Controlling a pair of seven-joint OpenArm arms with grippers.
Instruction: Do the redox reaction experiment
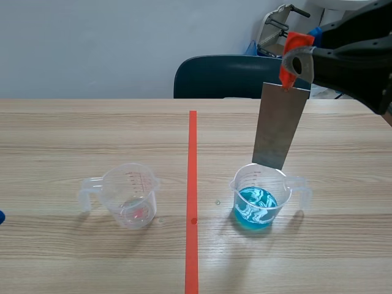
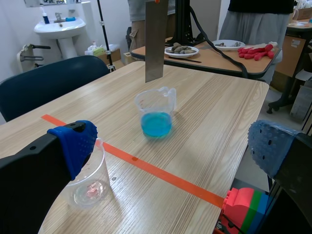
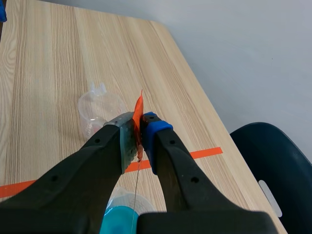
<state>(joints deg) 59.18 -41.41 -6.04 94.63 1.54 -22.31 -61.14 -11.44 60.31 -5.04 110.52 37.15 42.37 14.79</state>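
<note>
Sheet: grey metal sheet [image 1: 280,125] hanging upright and a touch tilted in mid-air, right over the blue cup. The left wrist view shows a gap between its lower edge and the rim, so it's not in the liquid.
Right gripper: up high there, the right gripper [image 1: 293,61] is clamped on the orange tab at the top of the metal sheet. In its own wrist view both fingers pinch the orange tab, with the sheet hanging edge-on below.
Blue cup: clear measuring cup [image 1: 257,199] with blue liquid in the bottom, standing on the worktop [image 1: 73,135] just right of the tape line [image 1: 192,184], handle pointing away from the line.
Empty cup: second clear measuring cup [image 1: 130,196], red scale printed on its wall, standing left of the line, well apart from the blue one.
Left gripper: well above the table, off at the left side, the left gripper [image 2: 174,146] has fingers spread wide and nothing between them. The empty cup stands on the table below, well clear of the fingers.
Background: dark blue chair [image 1: 226,76] behind the far edge.
</note>
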